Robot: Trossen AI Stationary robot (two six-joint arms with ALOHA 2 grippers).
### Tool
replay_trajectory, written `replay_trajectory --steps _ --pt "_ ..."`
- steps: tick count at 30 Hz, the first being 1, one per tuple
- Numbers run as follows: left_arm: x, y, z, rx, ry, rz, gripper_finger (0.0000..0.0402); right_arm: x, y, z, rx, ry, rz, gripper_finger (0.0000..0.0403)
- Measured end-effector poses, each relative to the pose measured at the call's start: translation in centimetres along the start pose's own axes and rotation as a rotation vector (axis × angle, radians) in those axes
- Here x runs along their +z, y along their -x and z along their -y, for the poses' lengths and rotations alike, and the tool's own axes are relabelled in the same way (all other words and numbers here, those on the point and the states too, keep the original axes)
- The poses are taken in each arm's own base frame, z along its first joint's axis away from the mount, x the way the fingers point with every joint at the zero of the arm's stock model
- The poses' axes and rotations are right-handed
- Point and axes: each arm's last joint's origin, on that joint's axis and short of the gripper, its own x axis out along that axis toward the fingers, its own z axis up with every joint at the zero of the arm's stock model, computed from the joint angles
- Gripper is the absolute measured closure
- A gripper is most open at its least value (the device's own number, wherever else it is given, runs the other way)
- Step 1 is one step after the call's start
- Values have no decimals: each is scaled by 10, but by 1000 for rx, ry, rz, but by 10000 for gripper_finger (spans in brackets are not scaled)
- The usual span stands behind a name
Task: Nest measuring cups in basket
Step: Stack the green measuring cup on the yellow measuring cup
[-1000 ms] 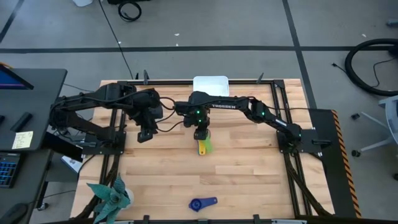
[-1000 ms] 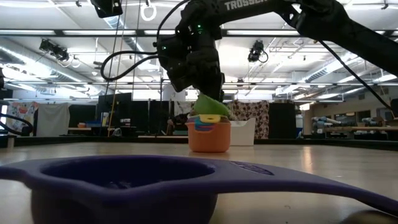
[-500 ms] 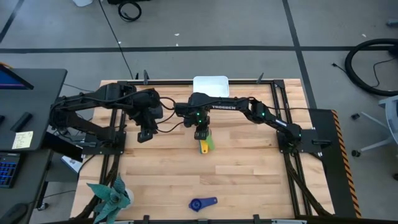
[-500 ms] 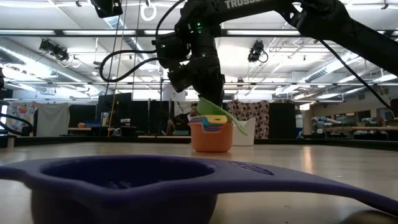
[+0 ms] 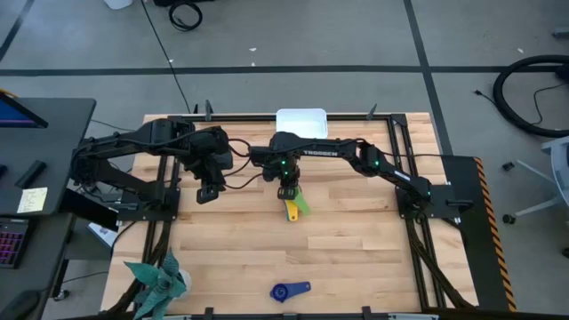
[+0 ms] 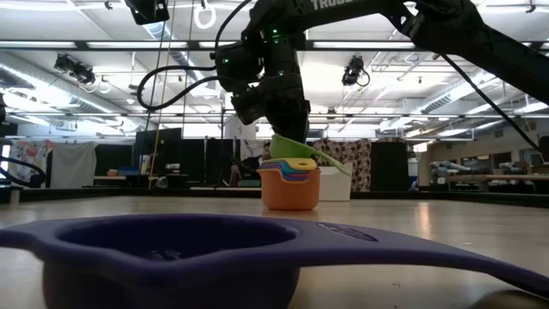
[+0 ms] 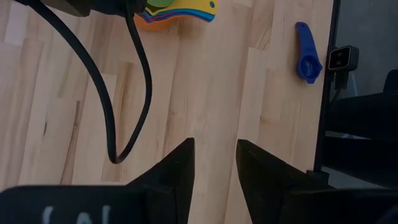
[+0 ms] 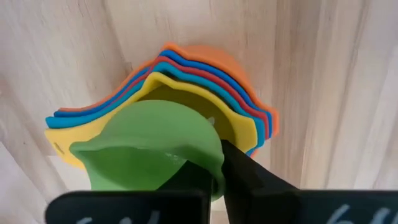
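A stack of nested measuring cups (image 5: 291, 210) stands on the table's middle: orange at the bottom, then blue, red, light blue and yellow (image 8: 239, 127). A green cup (image 8: 149, 143) sits tilted on top (image 6: 296, 153). My right gripper (image 5: 286, 189) stands over the stack, shut on the green cup. My left gripper (image 5: 206, 191) hangs open above bare wood to the left of the stack. A dark blue cup (image 5: 289, 291) lies alone on the table near its near edge. The white basket (image 5: 301, 120) rests at the far edge. My right gripper (image 8: 217, 177) grips the rim of the green cup's bowl (image 8: 214, 155), with one finger over the inside of the bowl and the other (image 8: 249, 177) outside it. The fingers come from above, pointing down. The cup sits tilted in the yellow cup, its handle (image 6: 330, 163) sloping down to one side.
A teal spiky plant (image 5: 160, 280) stands at the near left corner. A black cable (image 7: 134, 81) hangs from the right arm, between the two arms. Bare wood lies between the stack and the dark blue cup (image 7: 308, 56).
The green cup has tipped on the stack. It sat level as a dome on top before, and now its handle juts out sideways and slopes down. My right gripper has stayed over the stack.
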Motion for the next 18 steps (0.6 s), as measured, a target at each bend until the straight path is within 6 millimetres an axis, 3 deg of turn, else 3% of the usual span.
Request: replay_trajectory --steps 6,18 --pt "0 0 0 0 -2 0 278 -2 4 0 -30 -41 10 384" --pt "0 0 0 0 -6 -1 278 -2 5 2 29 -52 11 299"
